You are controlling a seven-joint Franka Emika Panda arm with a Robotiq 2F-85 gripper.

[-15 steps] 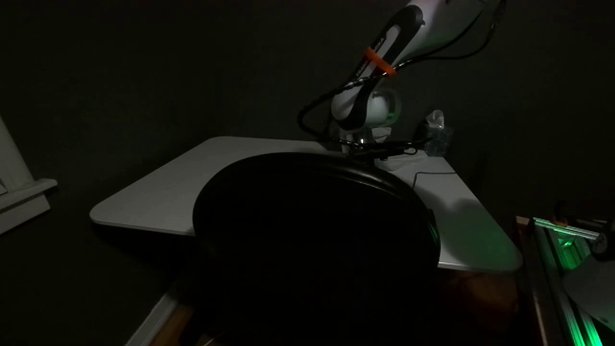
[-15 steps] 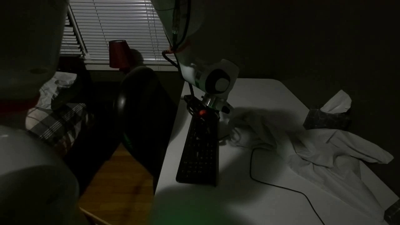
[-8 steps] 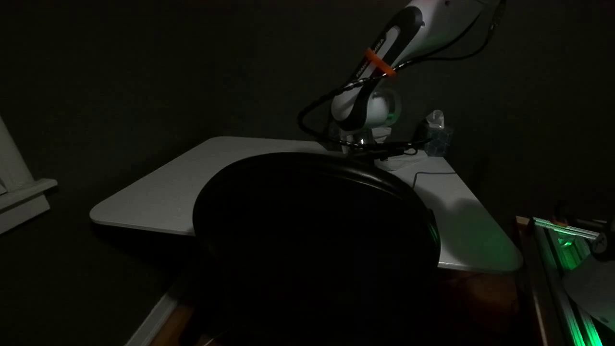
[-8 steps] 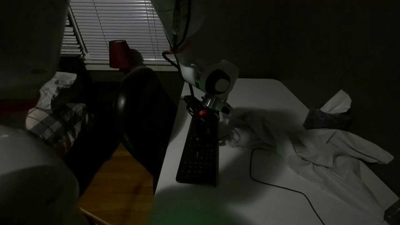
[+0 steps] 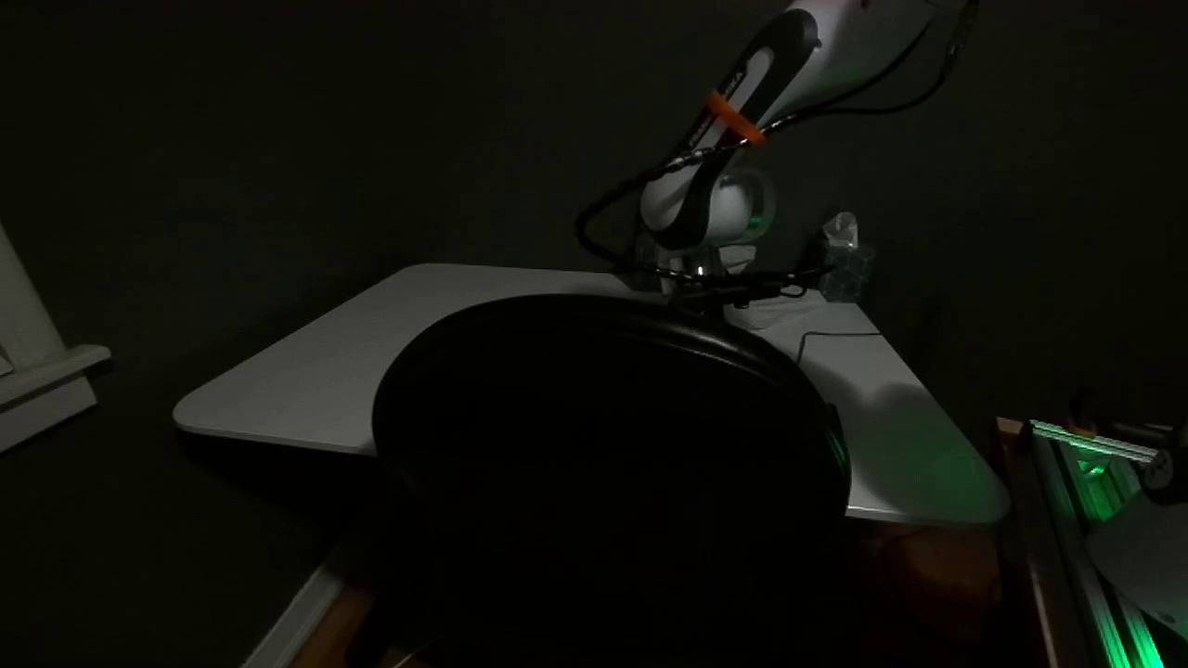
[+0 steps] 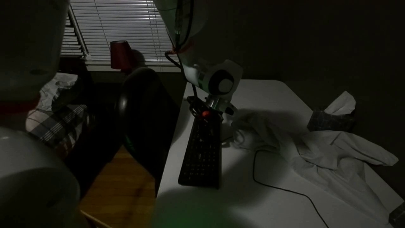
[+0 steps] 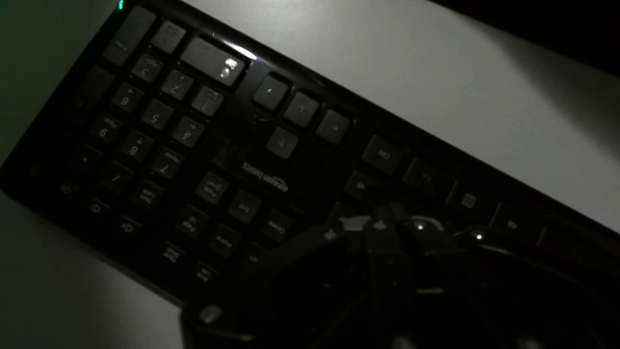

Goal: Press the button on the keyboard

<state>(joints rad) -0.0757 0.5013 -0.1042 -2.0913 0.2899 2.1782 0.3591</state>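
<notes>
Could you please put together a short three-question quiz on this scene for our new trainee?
1. True or false: the gripper in the wrist view is shut.
2. Multiple choice: in an exterior view, what colour is the band round the upper part of the arm? (a) blue (b) orange (c) white
3. Fill in the missing word: in the wrist view, the lettering on the keyboard, seen upside down, reads "amazon ____".

Key: 1. True. 2. b. 3. basics.

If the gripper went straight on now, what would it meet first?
Probably the keyboard, near a Ctrl key; depth is unclear in the dark, so the fingers may be touching it.
</notes>
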